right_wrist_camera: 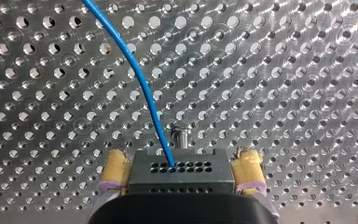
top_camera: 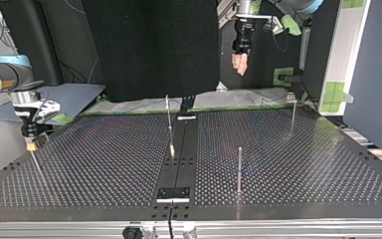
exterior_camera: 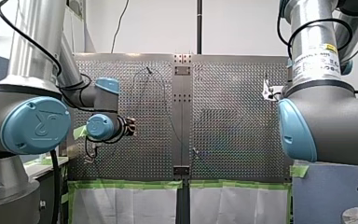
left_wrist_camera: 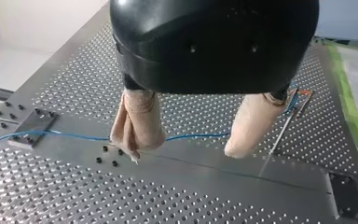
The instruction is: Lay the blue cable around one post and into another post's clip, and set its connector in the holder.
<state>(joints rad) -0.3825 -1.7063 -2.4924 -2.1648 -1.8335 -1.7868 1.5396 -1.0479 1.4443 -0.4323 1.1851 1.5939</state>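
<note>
In the right wrist view the blue cable curves down into a dark block with rows of small holes, which sits atop a thin post. My right gripper is open, with a yellow pad close on each side of the block. Its place is the far left of the top view. My left gripper hangs open and empty above the table, its pads beige. Below it the cable runs from a flat plate toward a post with a clip.
Four thin posts stand on the perforated table in the top view. A dark rail runs down the table's middle. A black cloth hangs behind, and green tape lines the table's far edge.
</note>
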